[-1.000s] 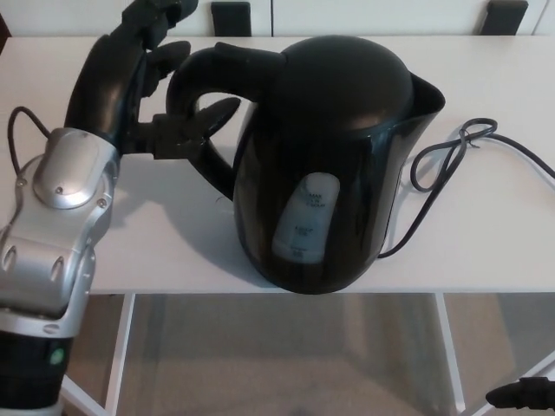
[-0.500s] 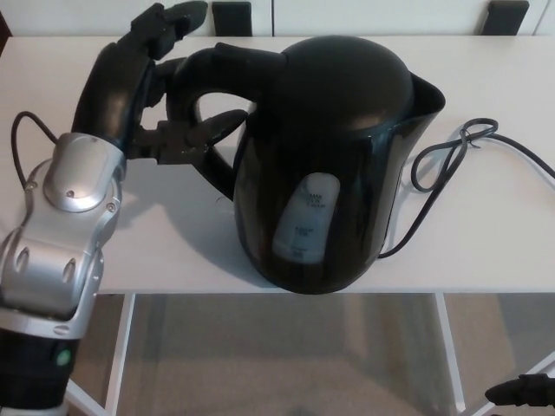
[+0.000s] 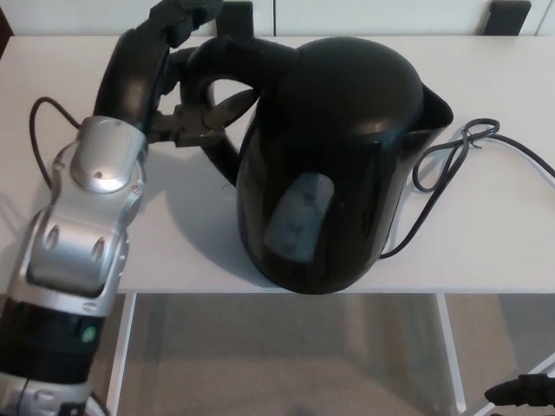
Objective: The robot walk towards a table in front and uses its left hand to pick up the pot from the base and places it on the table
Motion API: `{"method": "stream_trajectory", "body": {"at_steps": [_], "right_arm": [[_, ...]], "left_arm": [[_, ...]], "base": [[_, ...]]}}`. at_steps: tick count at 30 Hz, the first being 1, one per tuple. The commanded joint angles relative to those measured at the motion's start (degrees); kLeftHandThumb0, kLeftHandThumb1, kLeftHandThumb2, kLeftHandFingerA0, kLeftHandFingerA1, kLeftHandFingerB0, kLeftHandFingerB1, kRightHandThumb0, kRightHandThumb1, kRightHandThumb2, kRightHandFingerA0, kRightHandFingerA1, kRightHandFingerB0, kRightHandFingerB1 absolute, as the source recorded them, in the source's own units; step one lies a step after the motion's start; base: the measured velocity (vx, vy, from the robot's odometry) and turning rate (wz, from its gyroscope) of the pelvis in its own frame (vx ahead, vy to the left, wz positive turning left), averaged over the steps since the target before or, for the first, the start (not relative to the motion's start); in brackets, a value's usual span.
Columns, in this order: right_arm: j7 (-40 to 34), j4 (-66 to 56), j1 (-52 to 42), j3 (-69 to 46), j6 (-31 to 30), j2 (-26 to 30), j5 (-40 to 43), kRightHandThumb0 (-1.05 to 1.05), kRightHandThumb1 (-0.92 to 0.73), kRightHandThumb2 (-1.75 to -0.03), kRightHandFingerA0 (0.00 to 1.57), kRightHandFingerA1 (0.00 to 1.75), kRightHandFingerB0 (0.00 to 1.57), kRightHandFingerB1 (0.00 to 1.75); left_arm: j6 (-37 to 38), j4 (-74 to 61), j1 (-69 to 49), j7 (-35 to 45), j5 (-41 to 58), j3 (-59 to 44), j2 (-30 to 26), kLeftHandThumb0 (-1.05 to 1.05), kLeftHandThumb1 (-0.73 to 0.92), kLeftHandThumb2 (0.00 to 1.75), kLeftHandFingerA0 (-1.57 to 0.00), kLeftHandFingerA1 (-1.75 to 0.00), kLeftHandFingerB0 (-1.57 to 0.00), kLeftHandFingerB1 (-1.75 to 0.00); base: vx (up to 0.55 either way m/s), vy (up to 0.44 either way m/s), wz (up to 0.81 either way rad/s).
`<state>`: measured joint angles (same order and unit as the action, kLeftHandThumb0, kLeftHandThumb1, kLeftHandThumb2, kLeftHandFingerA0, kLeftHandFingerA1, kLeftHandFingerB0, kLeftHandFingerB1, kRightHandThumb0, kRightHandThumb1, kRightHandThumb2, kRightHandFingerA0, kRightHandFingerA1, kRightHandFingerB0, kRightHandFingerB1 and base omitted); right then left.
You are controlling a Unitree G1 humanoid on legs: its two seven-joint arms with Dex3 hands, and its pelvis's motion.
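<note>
A black electric kettle [image 3: 347,156] stands on the white worktop [image 3: 486,234], close to its near edge and a little right of the middle, leaning slightly. Its spout [image 3: 438,102] points to the robot's right and its looped handle [image 3: 227,61] to the robot's left. A pale water-level window [image 3: 299,217] shows on the side facing the camera. The left robot hand [image 3: 178,82] comes in from the near left on a silver forearm [image 3: 87,217] and is open around the handle. The thumb [image 3: 217,113] reaches through the loop from below, touching the handle's inner side, and the black fingers [image 3: 186,13] stand open beyond the handle on the far side. A thin black cable [image 3: 36,130] loops out from the wrist and lies over the worktop to the left. A black power cord [image 3: 451,160] runs out from under the kettle's right side, curls into a loose knot-like loop just beside the spout and trails off toward the right edge. What lies beneath the kettle is hidden by its body. In the lower right corner, below the worktop and over the floor [image 3: 286,364], a small part of the right robot hand [image 3: 520,392] shows; whether it is spread or pressed together cannot be told. Two dark shapes [image 3: 506,16] sit past the far edge, too cropped to name.
</note>
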<state>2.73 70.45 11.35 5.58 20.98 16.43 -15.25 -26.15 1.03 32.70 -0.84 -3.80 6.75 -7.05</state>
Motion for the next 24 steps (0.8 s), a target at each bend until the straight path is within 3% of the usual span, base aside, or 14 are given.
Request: {"method": "stream_trajectory", "body": {"at_steps": [1, 6, 9, 12, 14, 15, 16, 17, 18, 20, 21, 22, 23, 24], "right_arm": [[0.54, -0.41, 0.32, -0.77, -0.41, 0.47, 1.21, -0.67, -0.68, -0.62, 0.89, 0.56, 0.71, 0.44], [0.31, -0.72, 0.54, -0.79, -0.57, 0.53, 0.99, -0.65, -0.68, -0.62, 0.88, 0.55, 0.71, 0.43], [0.14, -1.0, 0.74, -0.78, -0.23, 0.52, 0.92, -0.65, -0.67, -0.62, 0.87, 0.56, 0.72, 0.44], [0.16, -0.94, 1.46, -0.92, -0.28, 0.45, 1.01, -0.65, -0.67, -0.62, 0.86, 0.55, 0.71, 0.44], [-0.08, -0.77, 1.84, -0.61, -0.79, 0.47, 0.59, -0.66, -0.68, -0.62, 0.85, 0.54, 0.71, 0.43], [-0.21, -0.78, 1.94, -0.51, -0.96, 0.47, 0.46, -0.66, -0.68, -0.62, 0.84, 0.53, 0.7, 0.42], [-0.37, -0.81, 2.04, -0.41, -1.11, 0.48, 0.34, -0.66, -0.68, -0.62, 0.84, 0.53, 0.7, 0.42], [-0.16, -0.85, 2.3, -0.71, -1.51, 0.48, 0.69, -0.65, -0.68, -0.62, 0.85, 0.52, 0.7, 0.41], [-0.14, -0.85, 2.34, -0.74, -1.56, 0.48, 0.73, -0.65, -0.68, -0.62, 0.85, 0.52, 0.7, 0.41], [-0.28, -0.76, 2.6, -0.77, -1.37, 0.57, 0.7, -0.65, -0.68, -0.62, 0.86, 0.52, 0.73, 0.42], [-0.34, -0.79, 2.62, -0.82, -1.24, 0.6, 0.74, -0.65, -0.68, -0.62, 0.86, 0.52, 0.73, 0.42], [-0.33, -0.83, 2.69, -0.73, -1.39, 0.66, 0.63, -0.65, -0.69, -0.62, 0.85, 0.51, 0.73, 0.42], [-0.31, -0.9, 2.79, -0.58, -1.6, 0.75, 0.46, -0.65, -0.69, -0.62, 0.85, 0.51, 0.73, 0.42], [-0.15, -0.97, 2.85, -0.74, -1.38, 0.81, 0.64, -0.65, -0.69, -0.62, 0.85, 0.51, 0.74, 0.42]], "left_arm": [[1.6, 3.81, 3.31, -4.23, -4.03, 0.06, 1.54, -0.35, 0.44, 0.62, -0.33, -0.41, -0.2, -0.35], [2.95, 8.17, 5.68, -5.81, -5.3, -0.23, 2.2, -0.36, 0.46, 0.62, -0.34, -0.42, -0.24, -0.35], [4.85, 11.3, 6.99, -6.79, -5.9, -0.4, 2.41, -0.26, 0.52, 0.56, -0.46, -0.4, -0.28, -0.31], [8.64, 16.25, 9.23, -8.28, -7.36, 0.29, 2.32, -0.23, 0.59, 0.57, -0.75, -0.46, -0.34, -0.32], [11.01, 20.32, 10.97, -8.94, -7.31, 0.21, 2.76, -0.19, 0.71, 0.61, -0.7, -0.43, -0.45, -0.35], [11.8, 21.99, 11.73, -8.93, -7.22, 0.22, 2.79, -0.22, 0.78, 0.64, -0.87, -0.49, -0.57, -0.38], [12.71, 23.96, 12.63, -8.79, -7.17, 0.23, 2.76, -0.22, 0.78, 0.64, -0.87, -0.49, -0.57, -0.38], [13.05, 26.2, 14.08, -6.65, -6.29, 0.24, 2.59, -0.22, 0.8, 0.65, -1.01, -0.54, -0.76, -0.45], [13.41, 26.85, 14.39, -6.46, -6.19, 0.22, 2.57, -0.22, 0.8, 0.65, -1.01, -0.54, -0.76, -0.45], [13.51, 29.17, 16.02, -5.64, -6.15, 0.51, 2.46, -0.21, 0.77, 0.64, -1.09, -0.65, -0.95, -0.57], [14.21, 30.25, 16.58, -5.15, -6.16, 0.75, 2.31, -0.21, 0.77, 0.64, -1.09, -0.65, -0.95, -0.57], [15.0, 30.94, 16.84, -4.76, -6.33, 1.13, 2.14, -0.17, 0.78, 0.65, -1.17, -0.9, -0.98, -0.84], [16.15, 31.91, 17.2, -4.18, -6.59, 1.7, 1.91, -0.17, 0.78, 0.65, -1.17, -0.9, -0.98, -0.84], [16.09, 32.05, 17.55, -4.09, -7.39, 2.64, 1.79, -0.43, 0.74, 0.62, -1.14, -0.86, -0.89, -0.85]], "base": [[0.0, 0.0, 0.0], [0.0, 0.0, 0.0], [0.0, 0.0, 0.0], [0.0, 0.0, 0.0], [0.0, 0.0, 0.0], [0.0, 0.0, 0.0], [0.0, 0.0, 0.0], [0.0, 0.0, 0.0], [0.0, 0.0, 0.0], [0.0, 0.0, 0.0], [0.0, 0.0, 0.0], [0.0, 0.0, 0.0], [0.0, 0.0, 0.0], [0.0, 0.0, 0.0]]}}
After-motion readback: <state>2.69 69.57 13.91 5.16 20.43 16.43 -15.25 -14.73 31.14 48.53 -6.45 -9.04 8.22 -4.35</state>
